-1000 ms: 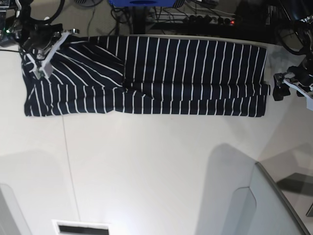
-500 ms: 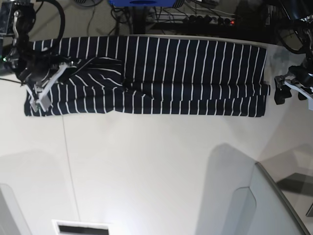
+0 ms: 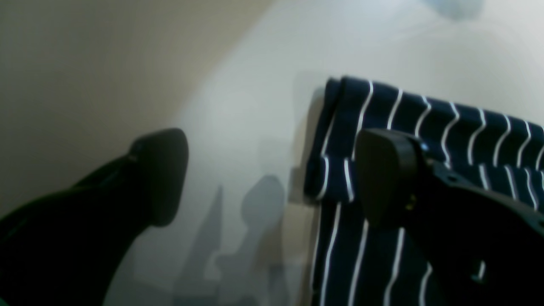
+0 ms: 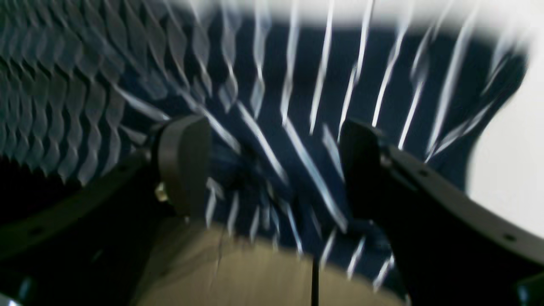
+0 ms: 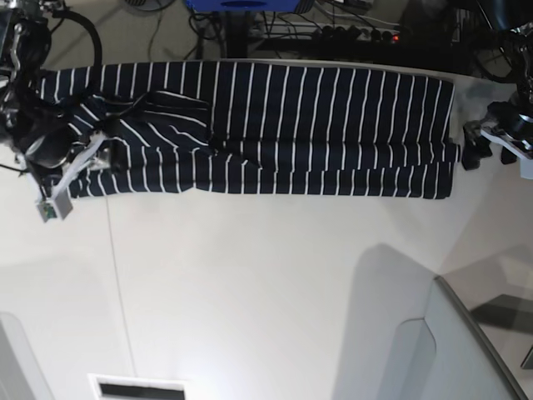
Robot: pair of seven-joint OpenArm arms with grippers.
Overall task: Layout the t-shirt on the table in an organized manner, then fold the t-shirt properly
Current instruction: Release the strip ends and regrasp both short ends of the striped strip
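**Both grippers open, shirt lying along far table edge**

I read the right gripper [image 4: 272,170] as released: its jaws stand apart over the sleeve end of the t-shirt [image 5: 250,125], no cloth pinched between them that I can see, though the wrist view is blurred. The left gripper [image 3: 272,178] is spread wide too, one finger [image 3: 382,178] over the folded hem corner, the other over bare table [image 5: 266,283]. The shirt lies as a long folded band along the table's far edge, spanning nearly between the two arms.
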